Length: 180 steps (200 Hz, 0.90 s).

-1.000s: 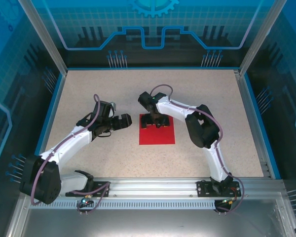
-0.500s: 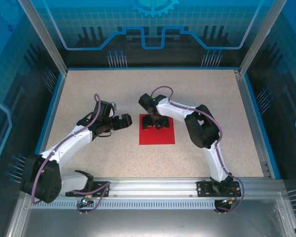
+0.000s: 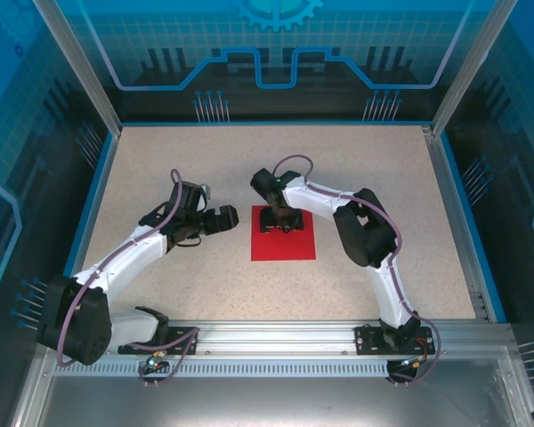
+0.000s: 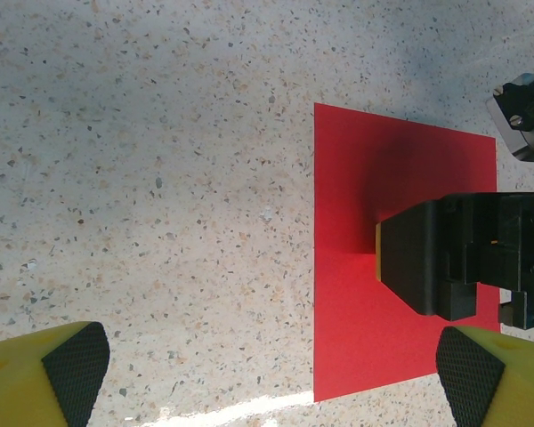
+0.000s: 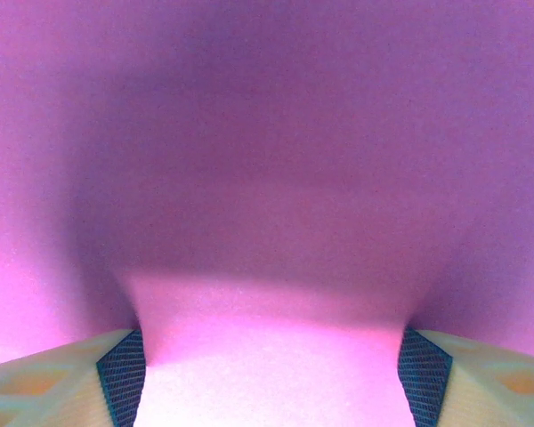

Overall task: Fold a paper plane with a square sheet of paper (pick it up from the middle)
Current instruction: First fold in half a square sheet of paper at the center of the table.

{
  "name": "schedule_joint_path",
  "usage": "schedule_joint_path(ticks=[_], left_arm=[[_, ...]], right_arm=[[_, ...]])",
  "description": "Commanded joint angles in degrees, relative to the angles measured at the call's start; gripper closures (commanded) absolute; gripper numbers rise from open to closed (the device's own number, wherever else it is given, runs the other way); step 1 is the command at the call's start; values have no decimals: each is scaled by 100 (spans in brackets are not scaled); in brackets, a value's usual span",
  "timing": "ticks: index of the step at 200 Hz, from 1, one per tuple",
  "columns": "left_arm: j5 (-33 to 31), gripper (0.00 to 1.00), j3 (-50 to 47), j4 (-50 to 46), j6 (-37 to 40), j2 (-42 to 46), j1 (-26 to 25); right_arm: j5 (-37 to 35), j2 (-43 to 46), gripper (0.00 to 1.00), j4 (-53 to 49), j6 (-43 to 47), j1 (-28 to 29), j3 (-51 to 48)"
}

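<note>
Right wrist view: sheet [image 5: 267, 178] blurred, edges cut off, between the parted right hand [image 5: 271, 374].

**Overhead view:** bright, even light from above; the speckled surface [image 3: 160, 169] is sharp, shadows soft.
**Left wrist view:** crisp focus; a diffuse shadow darkens the square sheet of paper [image 4: 356, 338] just beside the right hand [image 4: 400, 258], and a pale glare streak lies between the left hand [image 4: 271, 378] fingertips.
**Right wrist view:** the sheet is blurred and tinted magenta, shadowed ahead of the hand, washed out between its fingertips.
</note>
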<state>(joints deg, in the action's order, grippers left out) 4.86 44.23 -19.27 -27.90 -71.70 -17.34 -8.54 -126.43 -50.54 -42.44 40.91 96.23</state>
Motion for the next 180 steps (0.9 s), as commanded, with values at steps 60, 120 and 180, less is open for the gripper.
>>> schedule_joint_path(ticks=[60,120,180], left_arm=[[129,2,188,-149,141,-45,56],[142,2,213,-152,134,-50,56],[130,2,261,-189,144,-72,56]], right_arm=[[434,-472,35,-118,35,85,-241],[370,-230,42,-326,207,75,167],[247,234,61,-306,232,46,141]])
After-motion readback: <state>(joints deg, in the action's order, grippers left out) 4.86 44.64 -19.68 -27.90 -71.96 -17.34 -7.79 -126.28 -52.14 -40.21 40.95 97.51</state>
